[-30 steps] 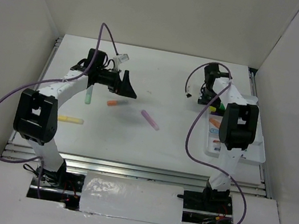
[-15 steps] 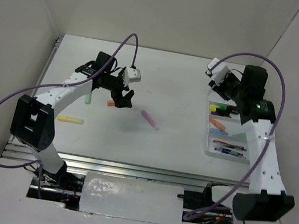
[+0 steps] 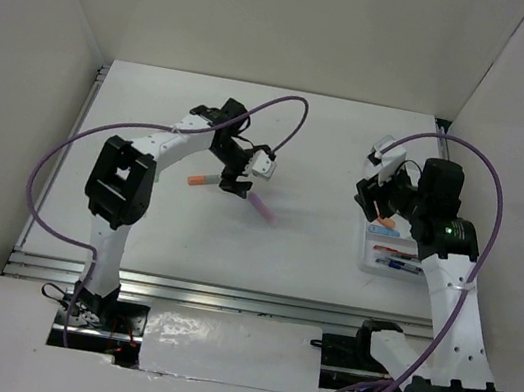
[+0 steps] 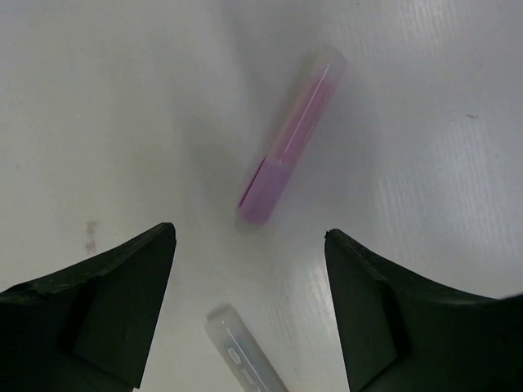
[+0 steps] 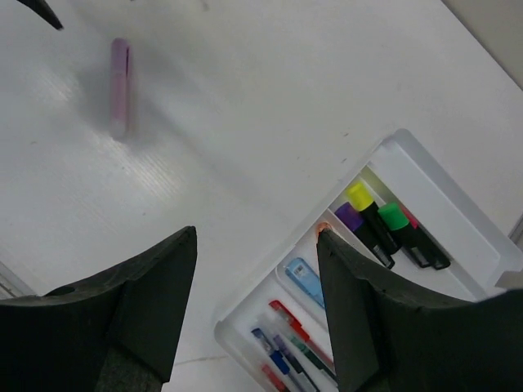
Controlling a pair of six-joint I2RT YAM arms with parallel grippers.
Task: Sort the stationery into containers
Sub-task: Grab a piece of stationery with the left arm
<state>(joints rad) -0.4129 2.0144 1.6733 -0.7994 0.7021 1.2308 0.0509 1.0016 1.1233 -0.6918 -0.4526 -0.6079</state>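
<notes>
A purple pastel marker (image 3: 263, 207) lies mid-table; it also shows in the left wrist view (image 4: 290, 143) and the right wrist view (image 5: 120, 86). An orange marker (image 3: 202, 180) lies just left of it; a pale marker end (image 4: 241, 351) shows between my left fingers. My left gripper (image 3: 237, 182) (image 4: 249, 269) is open and empty, hovering between these two markers. The white divided tray (image 3: 369, 261) (image 5: 278, 268) at the right holds yellow (image 5: 359, 196), purple (image 5: 350, 219) and green (image 5: 394, 216) capped highlighters, a blue marker (image 5: 304, 278) and several thin pens (image 5: 290, 343). My right gripper (image 3: 368, 197) (image 5: 255, 245) is open and empty above the tray's left edge.
White walls close in the table on the left, back and right. The left arm's links reach over the table's left half and hide part of it. Purple cables loop above both arms.
My left arm has swung right, from the orange marker toward the purple one. My right arm has risen over the tray's left edge. No marker has moved.
</notes>
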